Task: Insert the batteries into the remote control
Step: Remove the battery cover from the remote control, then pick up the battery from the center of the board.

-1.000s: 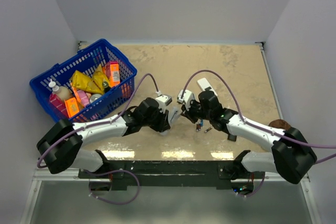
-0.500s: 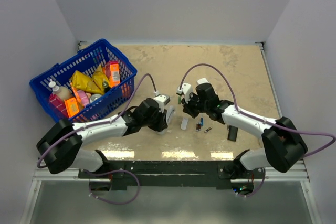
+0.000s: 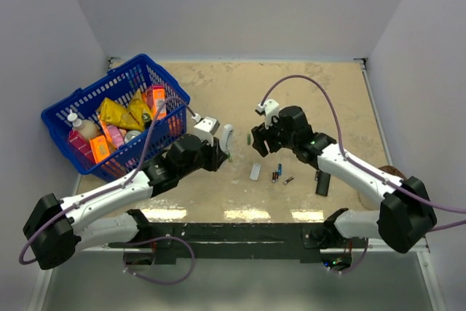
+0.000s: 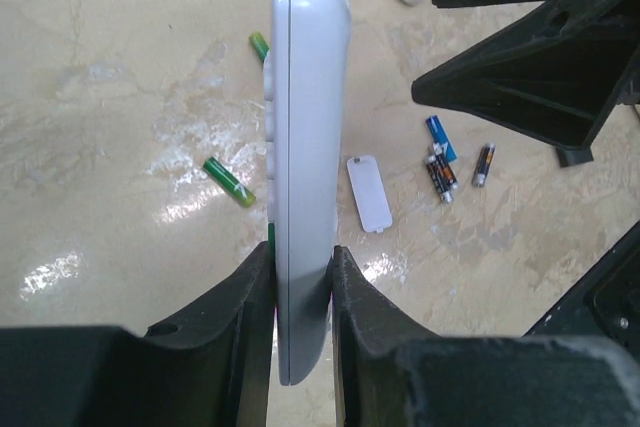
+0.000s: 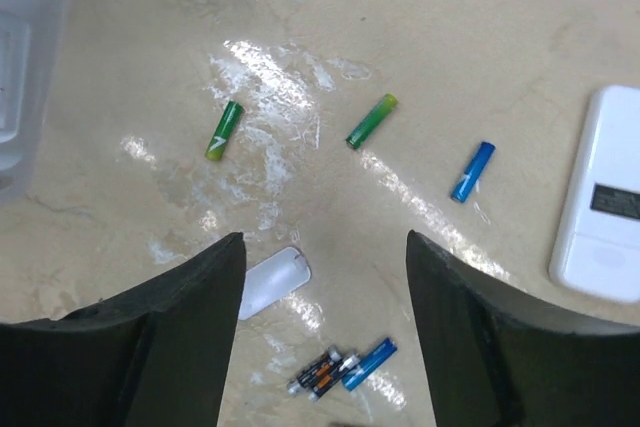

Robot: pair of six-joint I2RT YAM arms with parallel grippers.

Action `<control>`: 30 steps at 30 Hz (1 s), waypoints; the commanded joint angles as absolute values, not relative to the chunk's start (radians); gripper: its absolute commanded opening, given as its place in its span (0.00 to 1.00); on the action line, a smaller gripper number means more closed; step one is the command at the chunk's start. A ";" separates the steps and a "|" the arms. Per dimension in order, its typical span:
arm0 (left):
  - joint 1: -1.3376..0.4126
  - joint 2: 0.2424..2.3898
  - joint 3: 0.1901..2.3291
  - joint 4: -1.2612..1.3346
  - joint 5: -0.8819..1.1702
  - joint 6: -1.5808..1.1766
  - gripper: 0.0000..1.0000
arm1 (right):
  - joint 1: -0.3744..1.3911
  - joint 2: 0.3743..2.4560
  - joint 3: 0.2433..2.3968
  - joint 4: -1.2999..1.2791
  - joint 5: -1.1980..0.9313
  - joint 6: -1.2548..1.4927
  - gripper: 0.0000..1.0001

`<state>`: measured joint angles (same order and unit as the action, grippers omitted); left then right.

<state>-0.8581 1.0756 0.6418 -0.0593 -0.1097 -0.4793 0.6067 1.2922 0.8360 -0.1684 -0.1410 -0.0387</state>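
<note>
Upright, the remote control stands clamped between the left hand.

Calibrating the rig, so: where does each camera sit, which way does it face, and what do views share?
Top external: above and behind the bases, facing down at the table; both arms, left gripper and right gripper show.
Left wrist: on that wrist, facing along its fingers, shut on the remote held edge-on.
Right wrist: on that wrist, facing down between open fingers at the batteries.
Shared: all three show the cover and batteries.
</note>
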 commanded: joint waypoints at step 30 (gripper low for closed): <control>-0.816 0.870 0.529 0.302 -0.150 -0.448 0.00 | 0.577 1.181 0.957 -0.609 0.202 0.466 0.92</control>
